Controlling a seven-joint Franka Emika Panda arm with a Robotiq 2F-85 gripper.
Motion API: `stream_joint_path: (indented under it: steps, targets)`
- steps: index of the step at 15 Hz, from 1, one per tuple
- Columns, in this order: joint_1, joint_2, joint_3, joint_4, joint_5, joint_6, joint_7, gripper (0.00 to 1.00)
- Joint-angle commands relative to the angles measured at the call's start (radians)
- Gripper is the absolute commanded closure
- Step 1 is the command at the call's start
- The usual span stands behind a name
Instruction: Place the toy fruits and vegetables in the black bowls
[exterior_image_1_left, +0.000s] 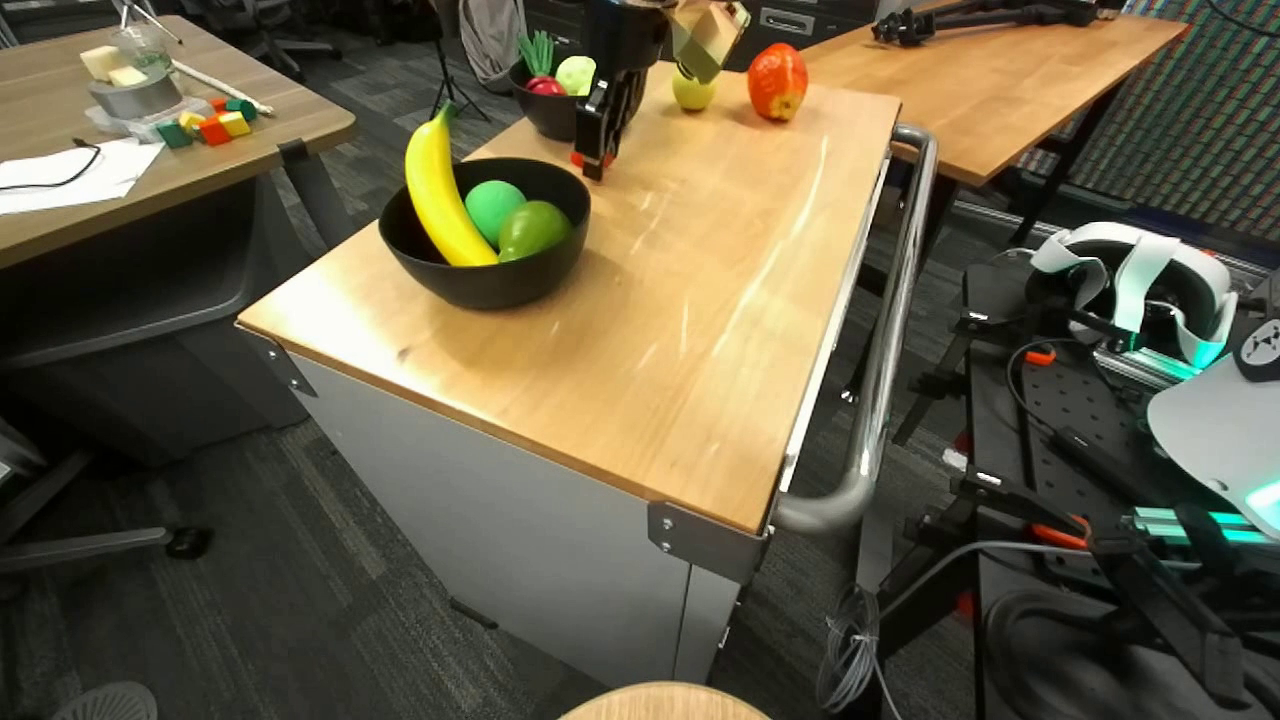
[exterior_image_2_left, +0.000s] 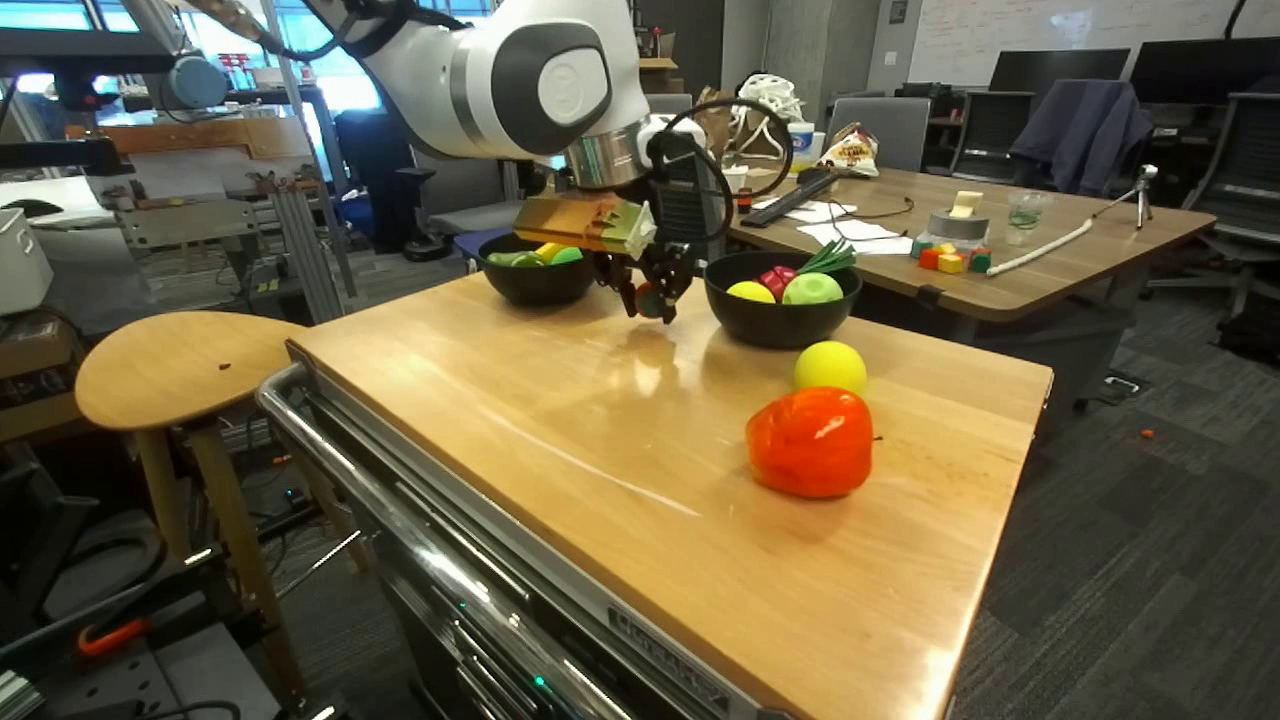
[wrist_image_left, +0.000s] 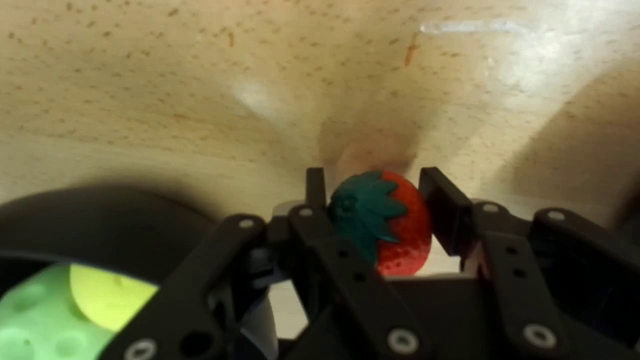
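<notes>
Lifting straight up before crossing the bowl (exterior_image_2_left: 782, 324) seems smartest imo, since the claw (exterior_image_2_left: 650, 304) is clamped on the strawberry (wrist_image_left: 384, 224) beside it.

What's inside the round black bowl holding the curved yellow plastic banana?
The banana, a round green plastic ball, a tapered dark green plastic fruit. Anything beneath is covered.

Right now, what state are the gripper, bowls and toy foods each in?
Gripper: fingers flank strawberry; firm grip unclear
Strawberry: between fingers; whether lifted, unclear
Black banana bowl: upright, loaded
Banana: inside it, end above rim
Green ball: also inside
Dark green toy: also inside
Black radish bowl: upright, loaded
Radish: inside it, leaves above rim
Light green toy: also inside
Yellow toy: also inside
Yellow ball: on tabletop
Large red toy: on tabletop
</notes>
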Motion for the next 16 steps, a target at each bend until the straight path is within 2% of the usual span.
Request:
stream_joint_path:
  steps: [1, 4, 6, 9, 10, 11, 12, 14, 16]
  targets:
    - [0.033, -0.186, 0.031, -0.140, -0.028, 0.088, -0.054, 0.76]
    - [0.060, -0.277, 0.093, -0.187, 0.011, 0.149, -0.103, 0.76]
    - [0.083, -0.261, 0.123, -0.165, 0.025, 0.219, -0.133, 0.76]
    - [0.093, -0.227, 0.159, -0.127, 0.058, 0.209, -0.142, 0.76]
    - [0.094, -0.221, 0.164, -0.122, 0.057, 0.190, -0.134, 0.42]
    - [0.106, -0.218, 0.155, -0.118, 0.054, 0.160, -0.128, 0.25]
    - [0.090, -0.217, 0.172, -0.116, 0.071, 0.137, -0.134, 0.18]
    - [0.100, -0.221, 0.154, -0.115, 0.076, 0.095, -0.123, 0.02]
    - [0.096, -0.238, 0.148, -0.117, 0.083, 0.053, -0.127, 0.00]
